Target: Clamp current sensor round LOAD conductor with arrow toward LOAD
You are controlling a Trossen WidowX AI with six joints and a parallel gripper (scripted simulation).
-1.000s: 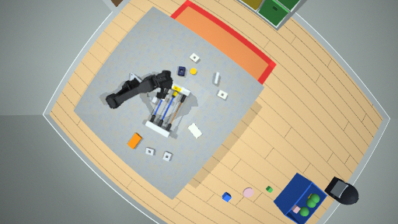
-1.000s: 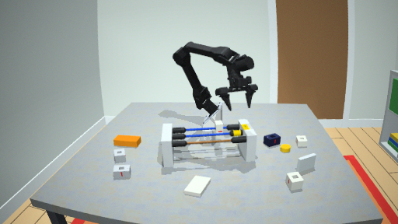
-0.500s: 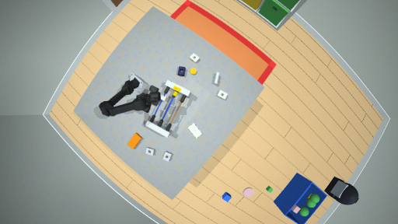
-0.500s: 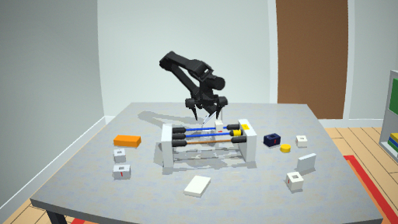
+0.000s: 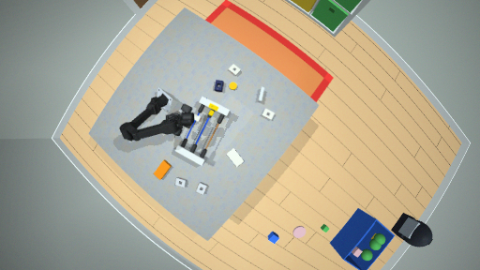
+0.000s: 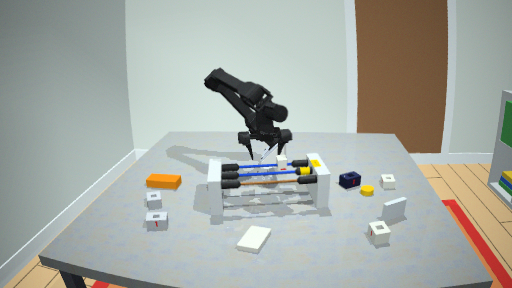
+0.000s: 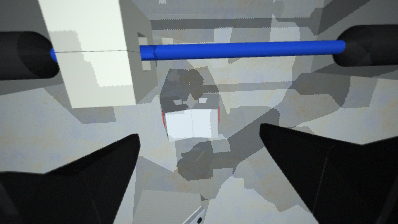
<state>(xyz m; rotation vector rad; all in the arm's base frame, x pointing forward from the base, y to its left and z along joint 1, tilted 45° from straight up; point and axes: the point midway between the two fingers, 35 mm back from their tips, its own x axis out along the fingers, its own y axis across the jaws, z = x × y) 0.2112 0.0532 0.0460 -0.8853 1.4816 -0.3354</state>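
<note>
The rack (image 5: 189, 156) (image 6: 215, 192) holds three conductors. The middle blue conductor (image 5: 202, 130) (image 6: 270, 173) has a yellow band (image 6: 303, 171) beside the yellow LOAD label (image 5: 214, 107) (image 6: 315, 163). A closed white sensor (image 6: 281, 162) (image 7: 95, 75) sits round the blue conductor nearest the arm (image 7: 250, 50). A small white body with red marks on its sides (image 7: 192, 124), apparently the open sensor, stands on the table below; its shape is unclear, and it is hidden in the top view but shows between the fingertips in the exterior view. My gripper (image 6: 266, 156) (image 7: 201, 134) is wide open and empty, pointing down above it, fingertips on either side in the wrist view.
A brown conductor (image 6: 270, 182) is farthest from the arm. A dark blue block (image 5: 218, 83) (image 6: 350, 180) and yellow disc (image 5: 232, 85) (image 6: 367, 190) lie beyond the LOAD end. An orange block (image 5: 162, 170) (image 6: 163, 181), white tile (image 5: 235, 157) and several pale holed blocks surround the rack.
</note>
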